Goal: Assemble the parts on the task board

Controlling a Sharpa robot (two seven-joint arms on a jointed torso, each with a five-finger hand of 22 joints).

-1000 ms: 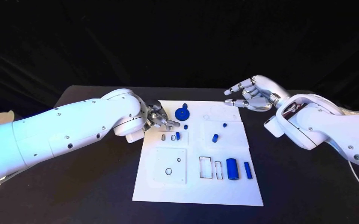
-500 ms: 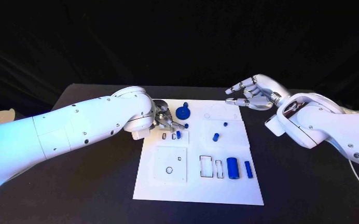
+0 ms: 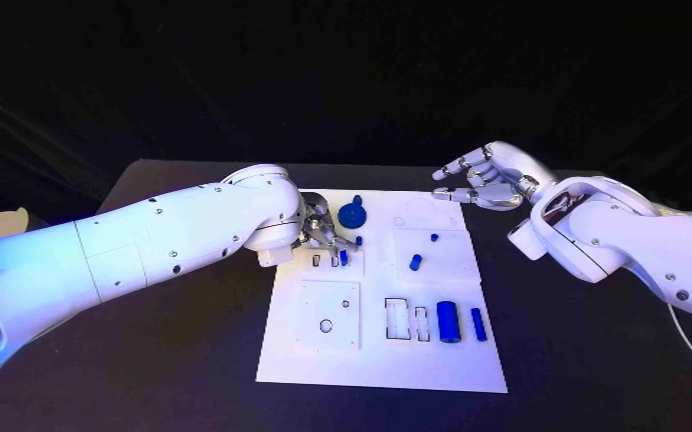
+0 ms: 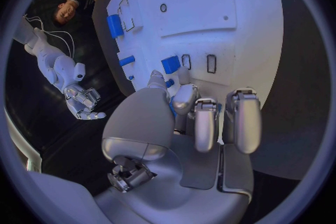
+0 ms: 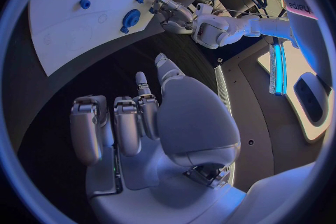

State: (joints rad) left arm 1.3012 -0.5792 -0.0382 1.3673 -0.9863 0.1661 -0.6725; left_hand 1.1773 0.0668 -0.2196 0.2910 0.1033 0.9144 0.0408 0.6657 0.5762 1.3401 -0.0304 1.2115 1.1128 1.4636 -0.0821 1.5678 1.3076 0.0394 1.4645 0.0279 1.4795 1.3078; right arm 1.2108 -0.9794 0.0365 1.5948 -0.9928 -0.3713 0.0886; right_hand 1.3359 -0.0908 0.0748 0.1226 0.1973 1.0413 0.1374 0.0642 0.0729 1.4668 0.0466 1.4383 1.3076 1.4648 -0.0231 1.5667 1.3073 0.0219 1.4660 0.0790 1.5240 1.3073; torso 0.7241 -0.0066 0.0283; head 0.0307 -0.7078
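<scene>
The white task board [image 3: 433, 372] lies mid-table. My left hand [image 3: 323, 232] hovers low over its upper left part, next to the blue gear [image 3: 353, 218]. In the left wrist view this hand [image 4: 189, 117] has its thumb and a finger above a small blue part [image 4: 170, 64] standing beside two empty slots [image 4: 210, 63]. The other fingers are curled. My right hand [image 3: 483, 184] hangs above the table past the board's far right corner, fingers loosely bent and apart, holding nothing [image 5: 140, 123].
A blue cylinder [image 3: 447, 320] and a blue bar [image 3: 477, 324] lie at the board's lower right. Small blue pegs [image 3: 414, 263] stand near its middle. Black table surrounds the board on all sides.
My left arm was already over the table and its hand has shifted slightly. The right hand has hardly moved.
</scene>
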